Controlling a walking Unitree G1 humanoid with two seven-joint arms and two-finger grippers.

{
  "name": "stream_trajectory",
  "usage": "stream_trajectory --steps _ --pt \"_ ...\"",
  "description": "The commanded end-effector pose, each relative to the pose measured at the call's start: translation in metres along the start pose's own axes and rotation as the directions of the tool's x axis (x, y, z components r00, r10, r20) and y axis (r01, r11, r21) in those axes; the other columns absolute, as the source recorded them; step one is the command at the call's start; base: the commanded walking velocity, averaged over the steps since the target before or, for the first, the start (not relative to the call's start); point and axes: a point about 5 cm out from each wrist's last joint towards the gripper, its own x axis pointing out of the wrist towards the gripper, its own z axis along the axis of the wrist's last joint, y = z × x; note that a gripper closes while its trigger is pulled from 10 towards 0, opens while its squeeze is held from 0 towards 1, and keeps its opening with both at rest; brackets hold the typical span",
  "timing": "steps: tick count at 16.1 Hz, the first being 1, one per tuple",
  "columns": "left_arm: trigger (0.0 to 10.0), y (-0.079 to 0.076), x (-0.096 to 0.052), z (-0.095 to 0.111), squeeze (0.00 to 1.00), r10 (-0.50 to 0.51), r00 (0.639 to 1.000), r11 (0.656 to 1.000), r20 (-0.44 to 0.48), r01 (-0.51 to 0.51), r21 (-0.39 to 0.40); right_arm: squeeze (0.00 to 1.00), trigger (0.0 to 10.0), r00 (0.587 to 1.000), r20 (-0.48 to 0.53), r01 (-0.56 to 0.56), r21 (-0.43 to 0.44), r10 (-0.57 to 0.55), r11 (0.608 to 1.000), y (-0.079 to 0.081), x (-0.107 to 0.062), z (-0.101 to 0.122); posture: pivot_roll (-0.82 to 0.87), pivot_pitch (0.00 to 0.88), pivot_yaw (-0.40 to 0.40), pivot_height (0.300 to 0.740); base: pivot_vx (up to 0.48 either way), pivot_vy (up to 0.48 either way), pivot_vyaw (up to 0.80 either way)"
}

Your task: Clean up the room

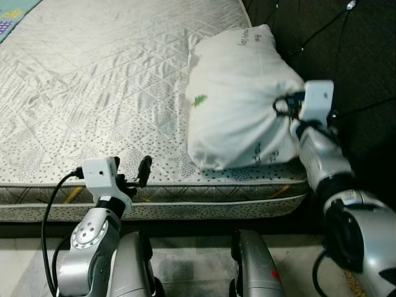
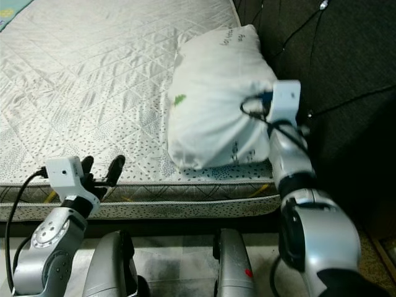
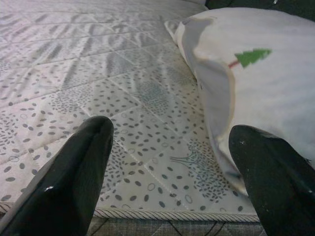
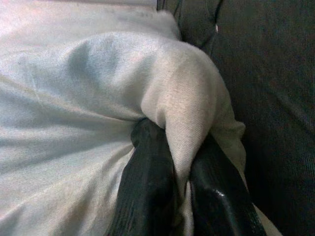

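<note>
A white pillow (image 1: 238,99) with a small green tree print lies on the right side of the quilted mattress (image 1: 93,86), near the dark headboard. My right gripper (image 4: 179,172) is shut on a pinched fold of the pillow's fabric (image 4: 184,123) at its right edge. My left gripper (image 3: 170,177) hovers open over the mattress's front edge, left of the pillow (image 3: 256,73), with nothing between its fingers (image 1: 144,170).
The dark tufted headboard (image 1: 346,43) stands close on the right of the pillow. The mattress's front edge (image 1: 185,198) runs just ahead of my body. A patterned mat (image 1: 12,15) shows at the far left corner.
</note>
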Motion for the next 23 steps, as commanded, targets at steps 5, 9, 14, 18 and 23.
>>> stream_trajectory --steps 5,9,14,18,23 --pt "10.0 0.003 0.0 -0.001 0.0 -0.006 1.0 1.0 -0.013 0.007 0.017 0.0 0.0 0.991 0.131 0.003 -0.016 -0.001 1.0 -0.024 -0.031 -0.016 -0.11 0.13 0.06 0.551 0.0 0.0 0.0" --pt "10.0 0.002 0.004 0.001 0.0 -0.022 1.0 1.0 -0.012 0.022 0.02 0.0 0.0 0.985 0.168 -0.029 -0.024 0.033 0.999 -0.018 -0.044 -0.016 -0.12 0.125 0.072 0.551 0.0 0.0 0.0" --pt "10.0 0.002 0.006 0.0 0.0 -0.034 0.999 0.999 -0.014 0.034 0.024 0.0 0.0 0.981 0.138 -0.142 0.009 0.14 0.99 0.004 -0.059 -0.026 -0.12 0.115 0.072 0.551 0.0 0.0 0.0" --pt "10.0 0.001 0.009 0.001 0.0 -0.04 0.999 0.999 -0.01 0.04 0.028 0.0 0.0 0.98 0.116 -0.158 -0.03 0.161 0.987 0.006 -0.036 -0.019 -0.12 0.102 0.077 0.551 0.0 0.0 0.0" --pt "10.0 0.002 0.013 0.005 0.0 -0.039 0.999 0.999 0.002 0.039 0.036 0.0 0.0 0.985 0.133 -0.113 0.02 0.109 0.993 -0.009 -0.002 0.03 -0.12 0.099 0.08 0.551 0.0 0.0 0.0"
